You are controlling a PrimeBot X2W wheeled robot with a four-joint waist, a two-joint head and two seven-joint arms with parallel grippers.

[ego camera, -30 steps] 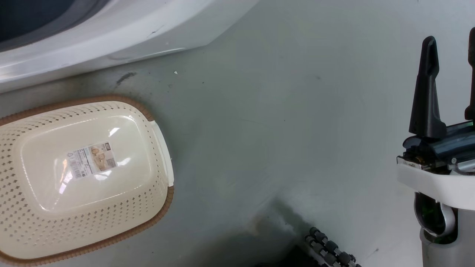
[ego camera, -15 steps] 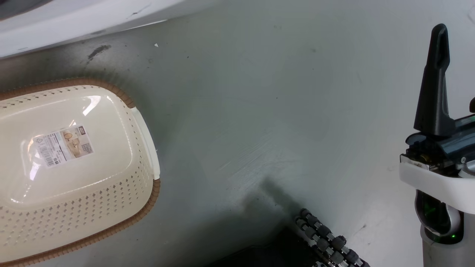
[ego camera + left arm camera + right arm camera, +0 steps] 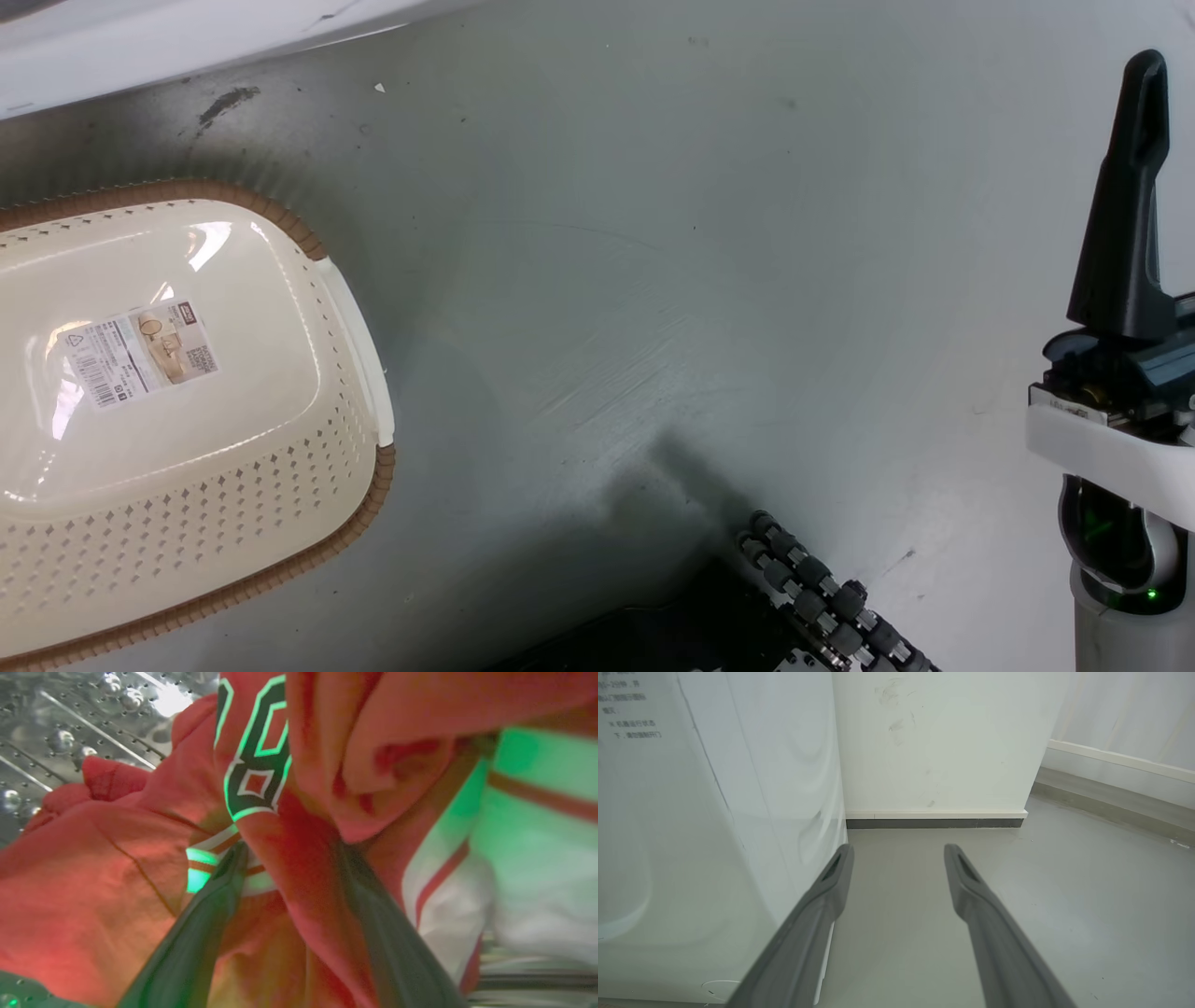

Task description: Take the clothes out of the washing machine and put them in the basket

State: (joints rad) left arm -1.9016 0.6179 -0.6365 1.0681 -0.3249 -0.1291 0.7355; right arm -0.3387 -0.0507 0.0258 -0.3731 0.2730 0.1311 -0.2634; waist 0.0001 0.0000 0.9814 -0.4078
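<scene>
Left hand (image 3: 293,849), fingers spread, straddles a red fold of clothes (image 3: 93,868) in the washing machine (image 3: 70,732); basket (image 3: 378,485) at frame left lies empty.

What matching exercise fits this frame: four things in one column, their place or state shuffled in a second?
1 clothes
2 basket
3 right gripper
4 left gripper

A open, aimed along the floor beside the washing machine
B on the grey floor, label sticker on its base
C red, lying in the steel drum
D fingers astride a fold of fabric

Pairs: 1-C, 2-B, 3-A, 4-D
</scene>
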